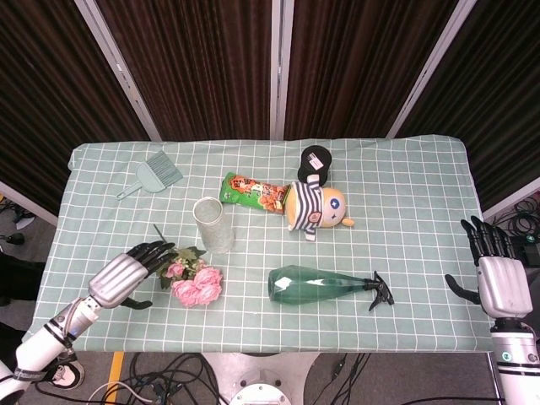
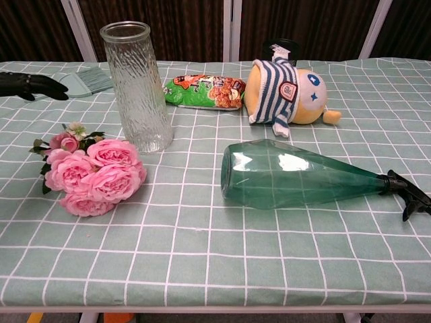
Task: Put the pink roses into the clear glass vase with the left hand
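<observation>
Here the left hand point(image 1: 126, 276) hovers just left of the roses point(image 1: 196, 284), fingers point(image 1: 157, 250) apart, holding nothing, tips near the leaves. Vase point(image 1: 213, 224) upright just behind.

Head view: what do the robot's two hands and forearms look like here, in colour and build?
Both match. The left hand has a silver-grey metallic back, ridged across the knuckles, with black fingers and a black thumb. The right hand looks the same: silver back, black fingers. Each sits on a white forearm with a dark ring at the wrist. No sleeves show on the arms, but a loose cable shows on the left forearm.
</observation>
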`<act>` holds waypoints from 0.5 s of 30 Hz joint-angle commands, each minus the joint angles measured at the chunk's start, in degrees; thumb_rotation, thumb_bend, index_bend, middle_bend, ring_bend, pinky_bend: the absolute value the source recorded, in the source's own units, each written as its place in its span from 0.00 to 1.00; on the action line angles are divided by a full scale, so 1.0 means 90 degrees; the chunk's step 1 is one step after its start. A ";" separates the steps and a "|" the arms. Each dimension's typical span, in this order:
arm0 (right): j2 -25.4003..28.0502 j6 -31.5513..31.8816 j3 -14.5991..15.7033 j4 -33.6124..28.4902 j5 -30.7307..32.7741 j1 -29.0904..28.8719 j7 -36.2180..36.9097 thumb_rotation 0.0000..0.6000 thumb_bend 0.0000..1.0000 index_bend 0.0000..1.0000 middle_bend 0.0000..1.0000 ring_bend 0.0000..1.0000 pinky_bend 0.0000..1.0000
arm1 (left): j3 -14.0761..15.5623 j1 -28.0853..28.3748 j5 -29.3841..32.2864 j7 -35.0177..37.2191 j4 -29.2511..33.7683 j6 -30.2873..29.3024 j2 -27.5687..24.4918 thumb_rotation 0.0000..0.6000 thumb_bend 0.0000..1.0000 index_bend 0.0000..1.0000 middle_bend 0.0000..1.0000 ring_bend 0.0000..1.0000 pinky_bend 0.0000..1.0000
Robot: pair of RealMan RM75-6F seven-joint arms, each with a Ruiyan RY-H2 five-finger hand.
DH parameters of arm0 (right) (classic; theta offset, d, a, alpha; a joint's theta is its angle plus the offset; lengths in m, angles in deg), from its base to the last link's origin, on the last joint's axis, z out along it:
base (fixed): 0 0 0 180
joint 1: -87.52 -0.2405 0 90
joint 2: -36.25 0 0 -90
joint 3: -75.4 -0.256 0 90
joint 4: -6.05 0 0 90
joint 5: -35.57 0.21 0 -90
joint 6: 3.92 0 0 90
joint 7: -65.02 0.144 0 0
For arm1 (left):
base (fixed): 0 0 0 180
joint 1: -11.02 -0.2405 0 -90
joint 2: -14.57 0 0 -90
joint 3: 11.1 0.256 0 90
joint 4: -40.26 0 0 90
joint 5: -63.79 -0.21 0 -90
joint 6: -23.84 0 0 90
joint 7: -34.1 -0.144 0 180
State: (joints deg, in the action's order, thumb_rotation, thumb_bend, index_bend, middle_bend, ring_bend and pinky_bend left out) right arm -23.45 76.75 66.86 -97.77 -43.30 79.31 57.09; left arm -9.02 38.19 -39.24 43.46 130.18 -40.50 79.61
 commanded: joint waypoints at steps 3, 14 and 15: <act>0.0006 -0.0041 -0.0014 -0.0032 0.0015 -0.0059 -0.0047 1.00 0.14 0.00 0.00 0.00 0.00 | 0.0058 0.0206 -0.0189 0.0069 -0.0273 -0.0013 0.0203 1.00 0.00 0.08 0.00 0.01 0.15; -0.0016 -0.0038 -0.0049 -0.0064 0.0214 -0.0099 -0.0218 1.00 0.14 0.00 0.00 0.00 0.00 | 0.0244 0.0965 -0.0499 0.0536 -0.0825 0.0528 0.0388 1.00 0.00 0.08 0.00 0.01 0.15; -0.0018 -0.0018 -0.0054 -0.0070 0.0223 -0.0096 -0.0228 1.00 0.14 0.00 0.00 0.00 0.00 | 0.0283 0.1056 -0.0544 0.0583 -0.0871 0.0603 0.0407 1.00 0.00 0.08 0.00 0.01 0.15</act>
State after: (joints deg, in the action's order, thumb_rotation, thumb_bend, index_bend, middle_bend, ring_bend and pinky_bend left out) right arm -23.60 76.52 66.41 -98.36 -41.35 78.43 55.10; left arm -6.97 46.87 -43.55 48.04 122.91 -35.87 83.00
